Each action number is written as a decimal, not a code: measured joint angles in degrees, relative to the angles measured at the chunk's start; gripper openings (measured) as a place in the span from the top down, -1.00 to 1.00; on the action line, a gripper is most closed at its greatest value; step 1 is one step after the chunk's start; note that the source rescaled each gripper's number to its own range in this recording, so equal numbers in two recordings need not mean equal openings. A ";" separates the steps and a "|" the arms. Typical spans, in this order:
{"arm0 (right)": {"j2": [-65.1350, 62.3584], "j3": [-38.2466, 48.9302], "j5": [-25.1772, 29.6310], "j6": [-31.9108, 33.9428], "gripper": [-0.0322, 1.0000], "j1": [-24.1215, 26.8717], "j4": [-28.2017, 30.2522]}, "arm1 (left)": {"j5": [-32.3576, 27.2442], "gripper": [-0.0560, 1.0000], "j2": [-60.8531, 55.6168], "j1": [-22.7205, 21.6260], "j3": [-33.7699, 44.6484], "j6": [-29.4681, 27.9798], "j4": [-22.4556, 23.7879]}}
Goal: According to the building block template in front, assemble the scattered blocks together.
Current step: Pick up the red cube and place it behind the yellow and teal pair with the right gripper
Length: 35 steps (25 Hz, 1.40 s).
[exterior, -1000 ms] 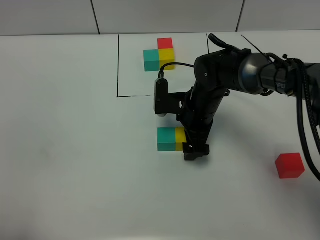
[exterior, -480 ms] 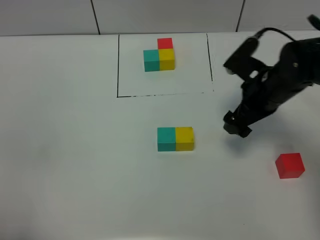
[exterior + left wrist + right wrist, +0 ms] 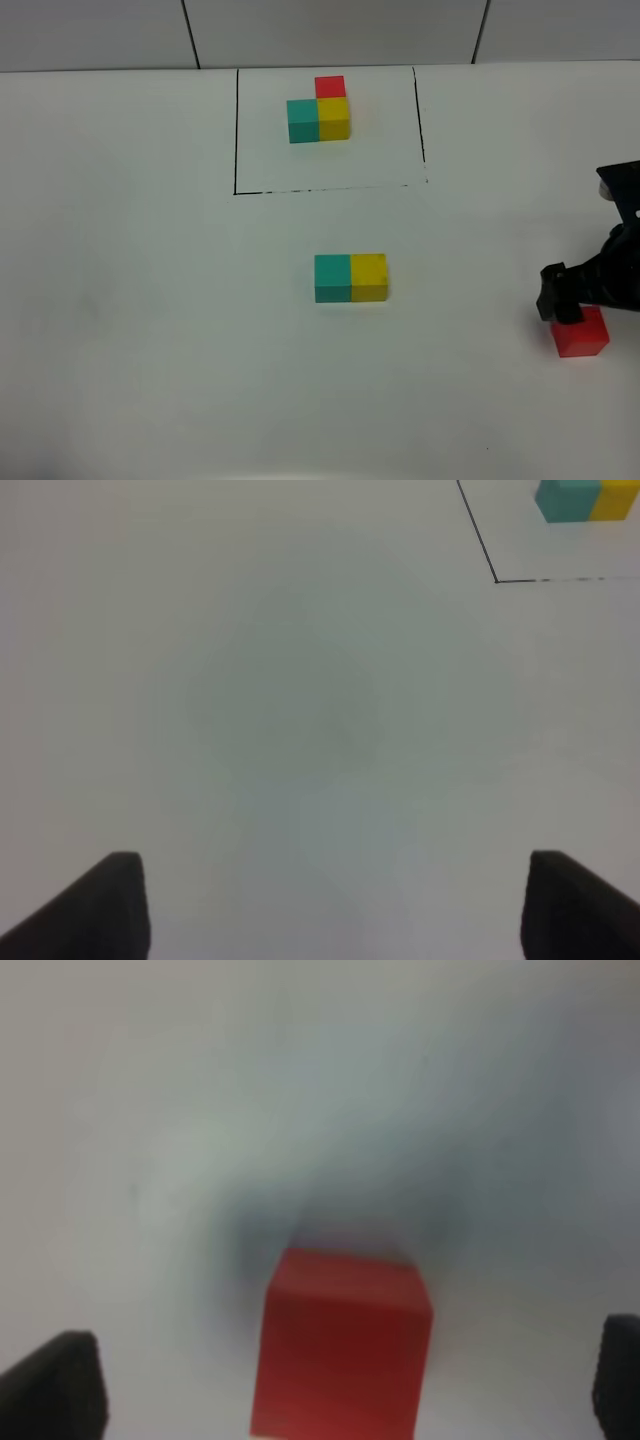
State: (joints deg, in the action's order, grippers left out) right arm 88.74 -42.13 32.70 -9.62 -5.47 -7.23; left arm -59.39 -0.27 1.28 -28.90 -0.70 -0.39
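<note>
The building block template (image 3: 320, 110), an L of teal, yellow and red cubes, sits inside a thin black-line rectangle at the back. Of the scattered blocks, the teal cube (image 3: 332, 278) and yellow cube (image 3: 369, 277) stand joined side by side mid-table. The red cube (image 3: 580, 334) lies alone at the far right. My right gripper (image 3: 562, 300) hovers over the red cube's back-left edge, open. In the right wrist view the red cube (image 3: 342, 1345) lies between the wide-apart fingertips (image 3: 55, 1385), untouched. My left gripper (image 3: 335, 905) is open over bare table, outside the high view.
The left wrist view catches a corner of the black frame line (image 3: 495, 578) and the template's teal cube (image 3: 567, 499). The white tabletop (image 3: 150, 300) ends at a tiled wall behind.
My right arm has swung from beside the yellow cube at mid-table out to the right, ending over the red cube. Its jaws have opened a little wider. The teal-yellow pair stays put.
</note>
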 joint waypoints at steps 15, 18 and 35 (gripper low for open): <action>3.96 0.95 -1.79 1.05 -0.92 0.05 -1.19 | 0.00 -0.60 0.00 0.00 0.00 0.00 0.00; 6.20 0.95 -2.78 1.05 -0.89 0.05 -1.19 | 0.00 -0.60 0.00 0.00 0.00 -0.05 0.00; 11.80 0.89 -7.52 -1.80 -0.17 0.05 -1.19 | 0.00 -0.60 0.00 0.00 0.00 -0.05 0.00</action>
State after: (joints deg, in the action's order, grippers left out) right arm 100.54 -41.23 25.18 -11.43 -5.42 -8.42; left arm -59.39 -0.27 1.28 -28.90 -0.75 -0.39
